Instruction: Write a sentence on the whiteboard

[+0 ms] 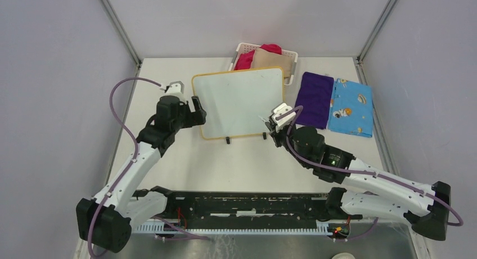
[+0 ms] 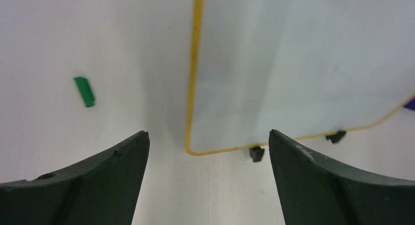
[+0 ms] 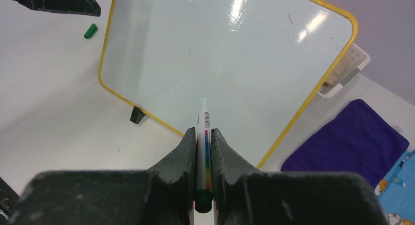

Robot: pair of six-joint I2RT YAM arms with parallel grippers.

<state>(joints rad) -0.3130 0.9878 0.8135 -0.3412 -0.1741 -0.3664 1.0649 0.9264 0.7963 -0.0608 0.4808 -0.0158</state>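
right gripper (image 3: 203, 132): the jaws are seen drawn almost together and clamped on a white marker (image 3: 204, 118) with a rainbow stripe. its tip is pointed straight ahead at the whiteboard (image 3: 220, 54). whether the tip touches the board cannot be told. the whiteboard is found directly ahead of this gripper, its yellow-framed near edge just beyond the fingertips, with a black foot (image 3: 137, 115) ahead and to the left. a purple cloth (image 3: 352, 137) is noted to the gripper's right, and a green cap (image 3: 90, 31) far ahead to its left on the table (image 1: 236, 163).

left gripper (image 2: 208, 133): the jaws are spread wide and nothing is held. the board's near corner is seen just ahead, between the two fingers. the green cap lies ahead and to the left, apart from the board.
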